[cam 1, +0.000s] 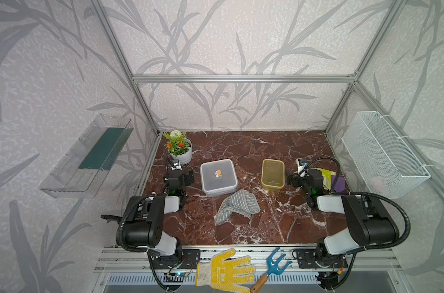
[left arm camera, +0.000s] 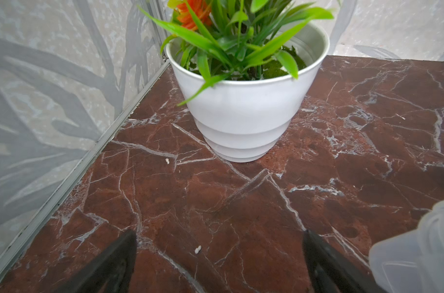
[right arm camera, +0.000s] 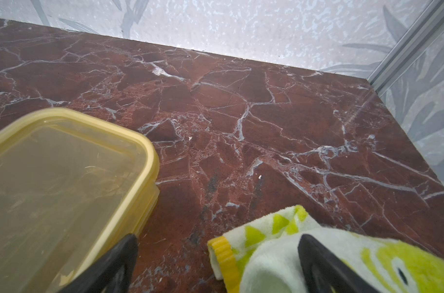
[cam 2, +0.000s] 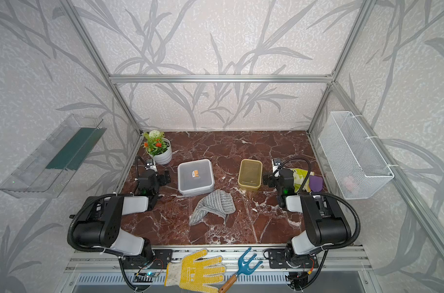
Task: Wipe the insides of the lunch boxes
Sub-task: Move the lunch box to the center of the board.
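Larger clear-grey plastic lunch box [cam 1: 210, 186], orange lid sticker [cam 1: 218, 173] unreadable; smaller amber-yellow plastic lunch box [cam 1: 272, 174]; two total. Left gripper [left arm camera: 219, 233], right gripper [right arm camera: 218, 237]: fingers spread, empty.

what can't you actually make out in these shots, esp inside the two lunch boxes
- Grey lunch box interior: both top views, closed cloudy lid hides it; sticker print too small.
- Amber lunch box interior: right wrist view, tinted lid blurs it.
- Purple item: partly behind right arm.
- Pink thing: blurred behind wire basket mesh.
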Tool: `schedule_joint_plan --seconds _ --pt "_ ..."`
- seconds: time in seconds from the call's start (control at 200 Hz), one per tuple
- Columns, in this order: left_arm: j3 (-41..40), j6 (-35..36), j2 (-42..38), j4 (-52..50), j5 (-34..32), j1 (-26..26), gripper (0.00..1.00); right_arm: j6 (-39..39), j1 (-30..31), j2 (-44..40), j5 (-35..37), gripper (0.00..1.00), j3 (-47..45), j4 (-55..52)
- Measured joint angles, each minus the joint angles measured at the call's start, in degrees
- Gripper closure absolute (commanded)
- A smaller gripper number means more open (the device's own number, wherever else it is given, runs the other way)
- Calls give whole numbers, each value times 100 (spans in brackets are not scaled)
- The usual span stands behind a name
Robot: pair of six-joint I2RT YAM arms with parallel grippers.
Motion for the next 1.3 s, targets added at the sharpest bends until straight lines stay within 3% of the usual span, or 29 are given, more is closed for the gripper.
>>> schedule_joint_plan --seconds 0.985,1.105,1.225,1.3 --pt "0 -22 0 0 35 2 0 0 0 2 -15 0 2 0" --pt "7 -50 0 -13 15 17 1 7 0 0 -15 4 0 0" --pt "507 -260 -232 -1165 -334 31 4 149 0 -87 138 4 17 -107" --pt "1176 -407 -570 -2107 -553 35 5 289 -2 -479 297 6 297 -1056"
